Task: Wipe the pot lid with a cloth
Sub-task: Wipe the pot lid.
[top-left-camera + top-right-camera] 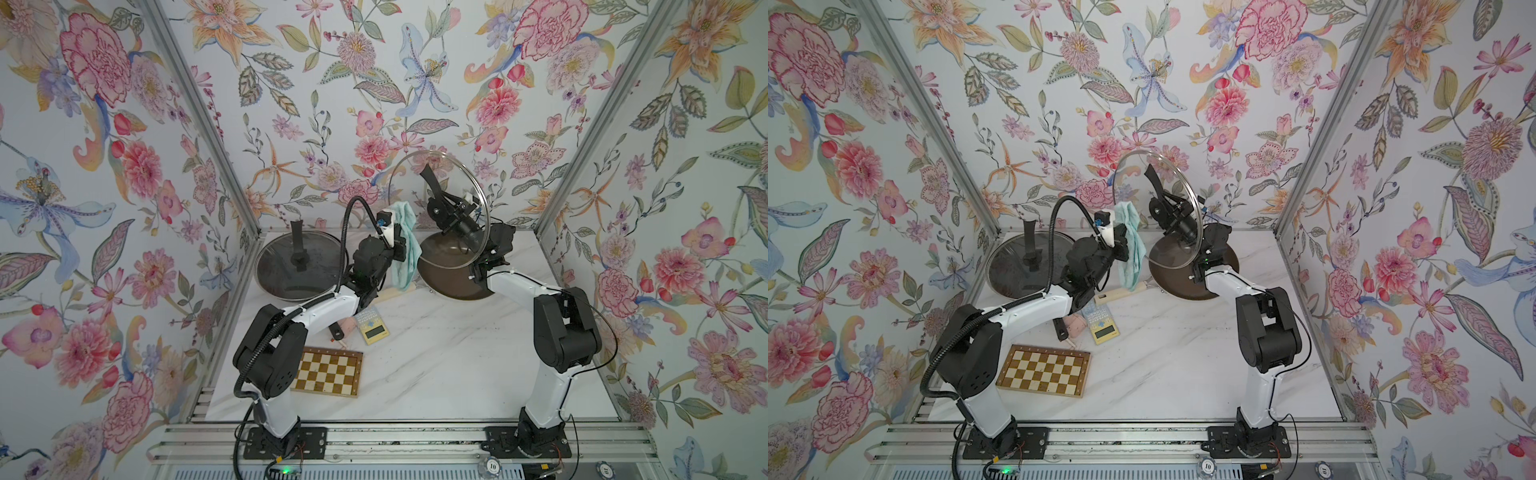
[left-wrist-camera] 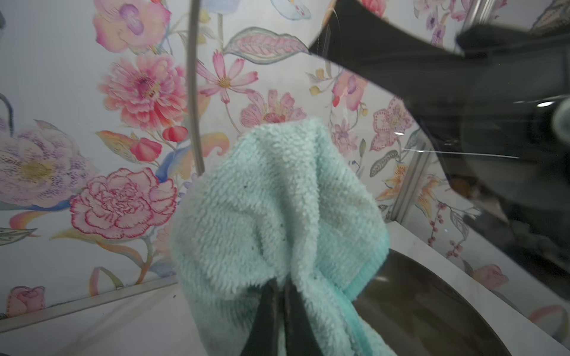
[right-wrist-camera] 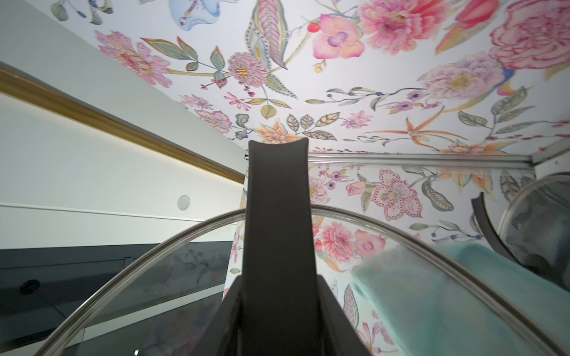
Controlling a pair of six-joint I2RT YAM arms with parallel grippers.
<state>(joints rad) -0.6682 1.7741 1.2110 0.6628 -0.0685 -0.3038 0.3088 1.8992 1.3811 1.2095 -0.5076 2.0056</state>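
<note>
Above the brown frying pan [image 1: 444,286] at the back of the marble table [image 1: 457,374], the right gripper [image 3: 279,308] is clamped on the black handle [image 3: 277,200] of the glass pot lid [image 1: 409,174]. It holds the lid raised and nearly on edge, handle side toward the right arm. Just beside the lid's rim, the left gripper [image 2: 279,296] has its jaws pinched together on a bunched fold of the mint-teal terry cloth [image 2: 277,200]. The rest of the cloth hangs loose below the grip in both top views. The left wrist view shows the handle through the glass and the right wrist view shows the cloth through it, so the cloth faces the lid's underside near the rim. Whether it touches the glass I cannot tell. A 2nd lid [image 1: 291,266] lies flat, well apart to the left.

The step in hand looks like bringing the cloth onto the glass, with wiping barely begun or about to begin. The next move calls for pressing the bunched end against the underside and sweeping it across. The right arm should brace the lid, since a lid held only by its handle may swing under pressure. The hanging tail should also be kept from dragging in the pan.
</note>
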